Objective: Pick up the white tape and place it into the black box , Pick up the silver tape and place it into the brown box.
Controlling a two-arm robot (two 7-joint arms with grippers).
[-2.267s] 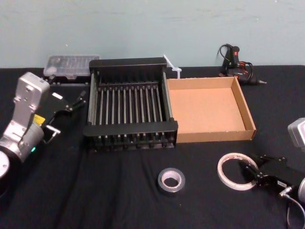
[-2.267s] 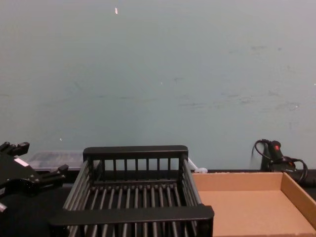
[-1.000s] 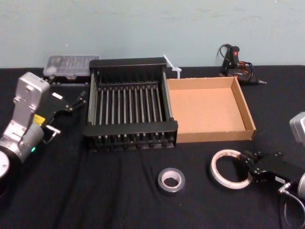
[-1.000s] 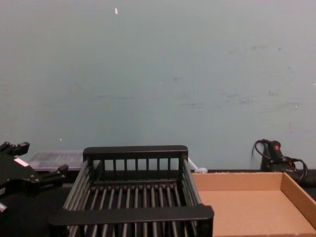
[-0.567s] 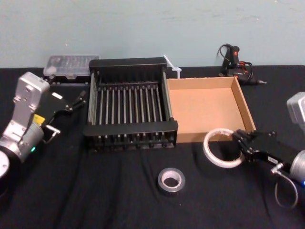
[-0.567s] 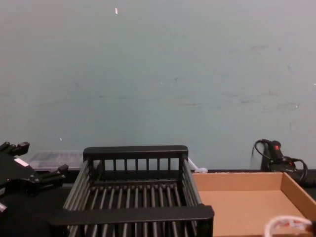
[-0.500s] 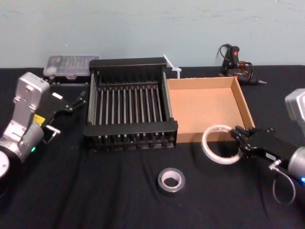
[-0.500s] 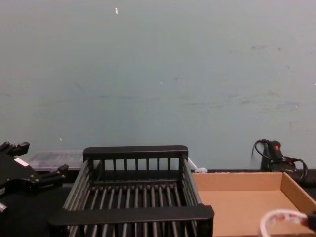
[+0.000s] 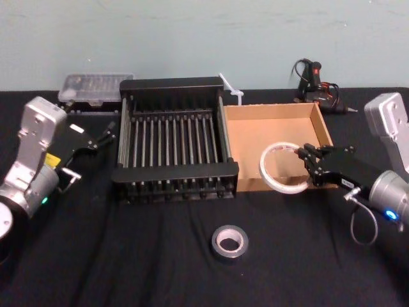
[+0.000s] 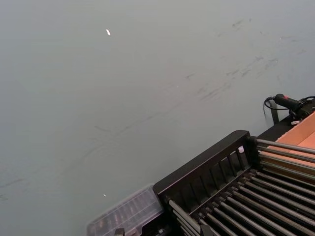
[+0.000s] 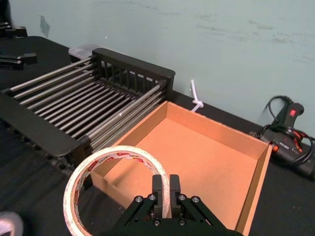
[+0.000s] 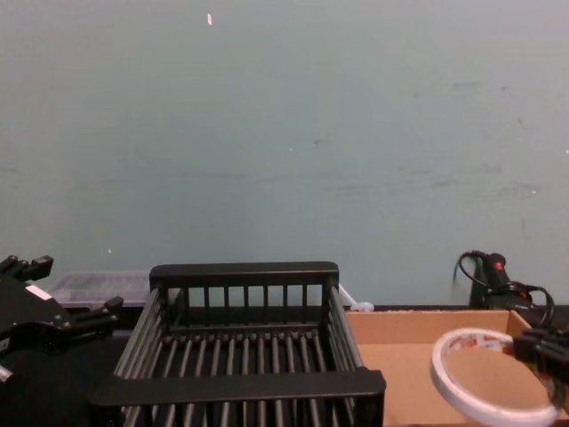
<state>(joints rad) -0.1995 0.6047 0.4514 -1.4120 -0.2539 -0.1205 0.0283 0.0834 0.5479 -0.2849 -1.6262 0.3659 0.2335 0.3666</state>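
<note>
Hovering over brown box [image 9: 275, 144]: white tape [image 9: 282, 168], R gripper [image 9: 308, 164].

The white tape [image 9: 285, 168] is a white ring with red print on its inner side. The silver tape [image 9: 229, 242] is dull grey-silver with a paler core. The black box [image 9: 174, 170] is black with silvery metal rods, its sides and bottom slatted. The brown box [image 9: 332, 157] is plain cardboard brown. The counter [image 9: 128, 256] is black, the wall [image 9: 204, 38] pale blue-green.

A pale teal wall [image 12: 284, 133], scuffed and marked in places, rises straight behind the table [image 9: 160, 275], which is draped in black cloth
</note>
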